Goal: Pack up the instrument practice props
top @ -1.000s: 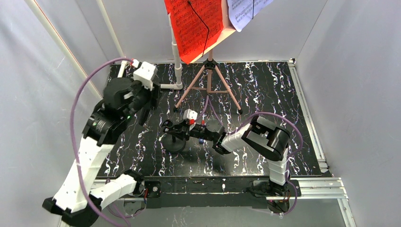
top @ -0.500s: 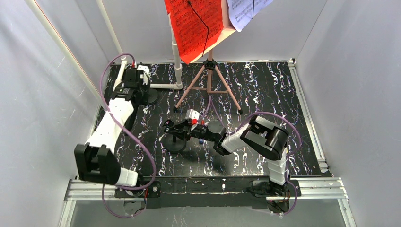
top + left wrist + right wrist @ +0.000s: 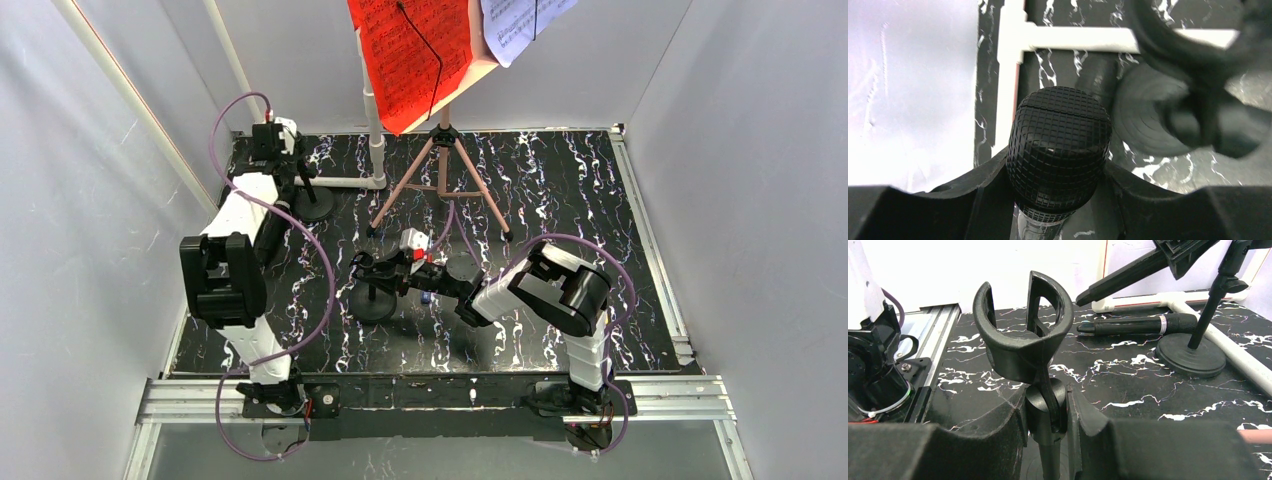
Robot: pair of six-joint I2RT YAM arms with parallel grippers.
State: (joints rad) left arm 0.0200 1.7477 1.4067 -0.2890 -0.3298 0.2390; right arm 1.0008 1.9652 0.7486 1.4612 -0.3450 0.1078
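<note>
Left wrist view: the left gripper (image 3: pixel 1058 172) is closed to a middling width on the grille head of a microphone (image 3: pixel 1058 135). Its two fingers (image 3: pixel 978 195) press the head from either side. The right gripper (image 3: pixel 1047 415) is set narrower and clamps the near microphone stand (image 3: pixel 1023 340) at the joint just under its cradle. That stand rests on its round base (image 3: pixel 372 303) in the middle of the table (image 3: pixel 560 190). The table top is black with white marbled veins, shut in by plain white walls (image 3: pixel 760 150), with a metal rail (image 3: pixel 660 385) along the near edge. A white pipe frame (image 3: pixel 375 150) lies in the far left corner, where the left arm reaches. The held microphone shows its domed top to the wrist camera, and its body runs down out of the bottom of that view. The near stand's stem is upright and its empty U-shaped cradle opens upward. A second microphone (image 3: pixel 1138 325) lies flat on the table, its long axis running left to right in the right wrist view and its head end just beside the far stand (image 3: pixel 1193 355). The pink rack (image 3: pixel 440 170) stands on spread tripod legs at the back, carrying a red sheet (image 3: pixel 410 50) and a white sheet (image 3: pixel 515 25).
</note>
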